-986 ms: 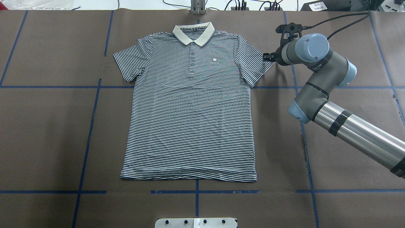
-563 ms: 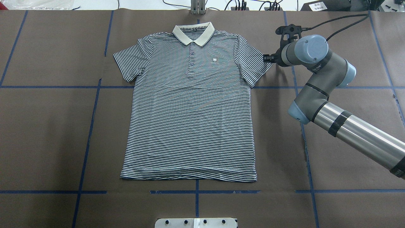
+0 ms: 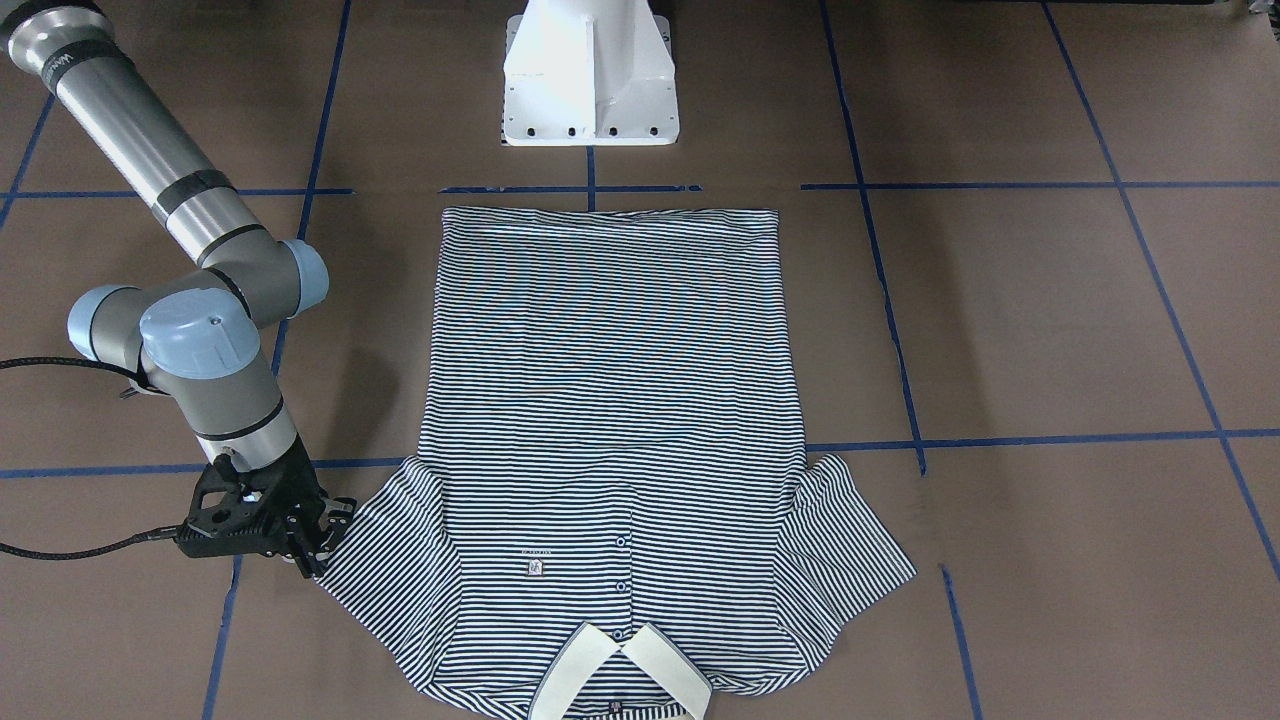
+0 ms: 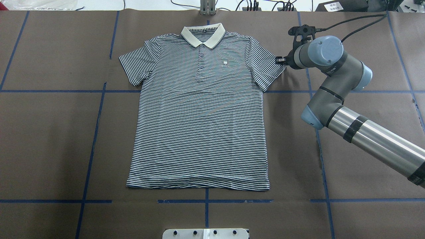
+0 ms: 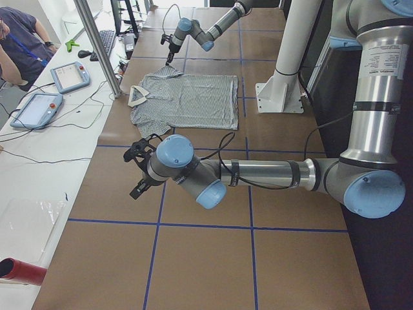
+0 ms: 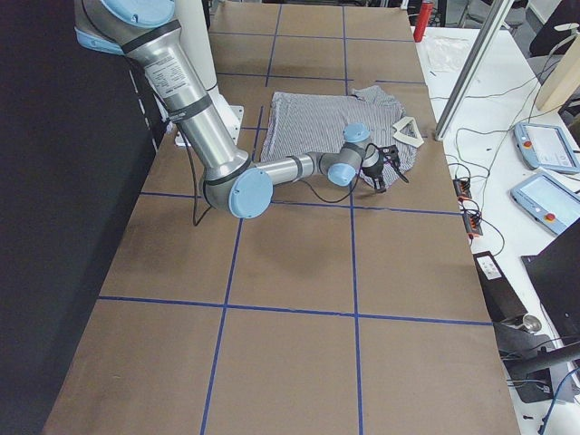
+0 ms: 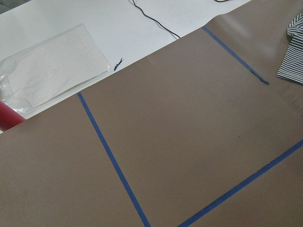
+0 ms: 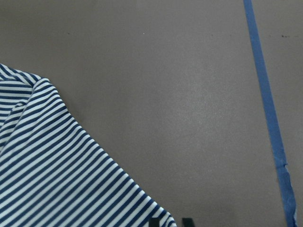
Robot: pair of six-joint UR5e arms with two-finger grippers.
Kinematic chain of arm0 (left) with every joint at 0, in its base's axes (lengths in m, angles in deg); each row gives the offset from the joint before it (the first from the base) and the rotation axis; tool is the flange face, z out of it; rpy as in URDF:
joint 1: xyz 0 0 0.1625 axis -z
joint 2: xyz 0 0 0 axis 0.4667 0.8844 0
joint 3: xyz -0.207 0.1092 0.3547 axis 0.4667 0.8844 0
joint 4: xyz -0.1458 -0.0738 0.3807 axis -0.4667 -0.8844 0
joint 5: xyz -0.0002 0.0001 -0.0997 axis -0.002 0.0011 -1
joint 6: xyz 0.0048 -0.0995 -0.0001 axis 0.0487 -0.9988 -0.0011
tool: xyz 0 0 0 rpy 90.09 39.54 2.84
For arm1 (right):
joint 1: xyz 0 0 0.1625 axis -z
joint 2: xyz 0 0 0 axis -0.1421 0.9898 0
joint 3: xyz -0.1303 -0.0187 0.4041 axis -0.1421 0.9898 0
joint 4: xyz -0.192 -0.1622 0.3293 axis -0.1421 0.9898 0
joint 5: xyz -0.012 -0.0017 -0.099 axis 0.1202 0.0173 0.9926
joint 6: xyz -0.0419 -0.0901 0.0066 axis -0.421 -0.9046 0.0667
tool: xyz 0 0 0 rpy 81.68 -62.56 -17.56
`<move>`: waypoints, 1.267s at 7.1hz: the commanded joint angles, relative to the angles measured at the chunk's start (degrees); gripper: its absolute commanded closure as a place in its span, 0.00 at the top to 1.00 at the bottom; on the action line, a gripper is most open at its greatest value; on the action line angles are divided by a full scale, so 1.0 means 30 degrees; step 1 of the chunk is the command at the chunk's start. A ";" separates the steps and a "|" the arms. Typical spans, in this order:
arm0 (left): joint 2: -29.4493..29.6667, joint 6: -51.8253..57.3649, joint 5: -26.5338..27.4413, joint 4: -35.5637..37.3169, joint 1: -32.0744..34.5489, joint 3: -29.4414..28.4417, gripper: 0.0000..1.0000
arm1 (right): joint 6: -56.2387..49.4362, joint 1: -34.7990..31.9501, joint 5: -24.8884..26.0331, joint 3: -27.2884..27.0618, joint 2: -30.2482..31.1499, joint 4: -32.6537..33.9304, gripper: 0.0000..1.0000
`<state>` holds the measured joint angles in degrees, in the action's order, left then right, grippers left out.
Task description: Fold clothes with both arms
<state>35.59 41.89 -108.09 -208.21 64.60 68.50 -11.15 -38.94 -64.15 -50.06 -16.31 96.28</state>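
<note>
Shirt: A navy-and-white striped polo shirt (image 4: 199,126) lies flat and face up at mid-table on the brown paper table cover (image 4: 49,132). Its cream collar (image 4: 203,35) points away from the robot base and both sleeves are spread.
Right gripper: The right gripper (image 3: 322,545) sits low at the sleeve tip (image 4: 265,66), its fingertips (image 8: 154,222) closing on the cloth.
Left gripper: The left gripper (image 5: 137,173) is well apart from the shirt; its finger spread cannot be told.
Unclear: The chest logo patch (image 4: 225,63) is too small to read.
</note>
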 commanded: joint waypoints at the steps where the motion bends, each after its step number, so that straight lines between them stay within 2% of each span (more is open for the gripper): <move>1: -0.0049 0.0029 0.0000 0.0000 0.0015 0.0000 1.00 | 0.0722 0.0000 0.0029 -0.0064 -0.0676 0.0196 0.00; 2: -0.0078 0.0029 0.0000 0.0000 0.0015 0.0029 1.00 | 0.0815 0.0000 0.0000 -0.0151 -0.1057 0.0575 0.00; 4: -0.0137 0.0029 0.0000 0.0000 0.0015 0.0029 1.00 | 0.2679 0.0668 0.0696 -0.0298 -0.3336 0.4021 0.00; 5: -0.0166 0.0029 0.0000 0.0000 0.0015 0.0029 1.00 | 0.3880 0.1457 0.2501 -0.0154 -0.3955 0.4384 0.00; 7: -0.0166 0.0029 0.0000 0.0000 0.0015 0.0029 1.00 | 0.4624 0.2340 0.3570 0.0226 -0.4691 0.4768 0.00; 9: -0.0166 0.0029 0.0000 0.0000 0.0015 0.0029 1.00 | 0.4624 0.2577 0.3838 0.0840 -0.5218 0.4768 0.00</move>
<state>35.09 41.98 -108.09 -208.21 64.64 68.59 2.59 -31.72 -53.17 -48.72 -30.81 110.52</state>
